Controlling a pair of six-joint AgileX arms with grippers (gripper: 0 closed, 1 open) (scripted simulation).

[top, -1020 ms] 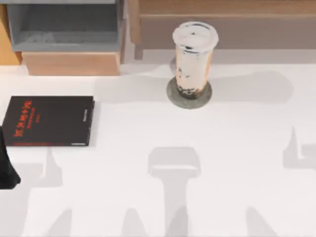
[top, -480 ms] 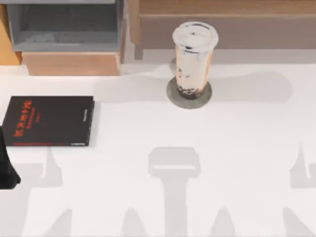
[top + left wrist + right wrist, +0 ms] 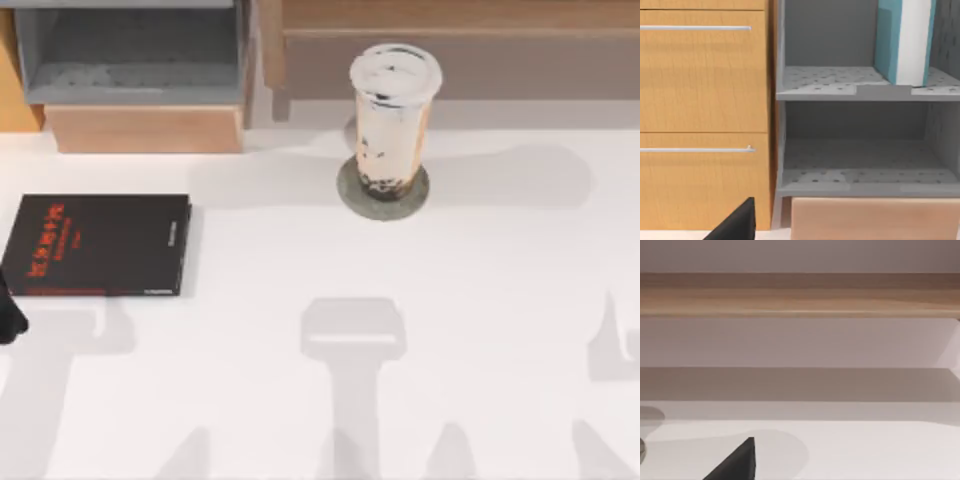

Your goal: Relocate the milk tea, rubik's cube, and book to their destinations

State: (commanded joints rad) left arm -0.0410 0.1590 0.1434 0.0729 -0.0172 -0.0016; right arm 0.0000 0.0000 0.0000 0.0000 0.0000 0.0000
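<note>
At the counter's [image 3: 300, 280] far edge, near its middle, we see the milk tea [image 3: 393, 120] upright on a grey coaster [image 3: 350, 195]. Our left wrist view has the book [image 3: 905, 40] standing on the grey shelf's [image 3: 840, 82] upper level. A black book [image 3: 100, 245] lies near the left edge. We cannot tell either claw's state.

Left gripper tip looks matte black, angular, perhaps unmarked.
</note>
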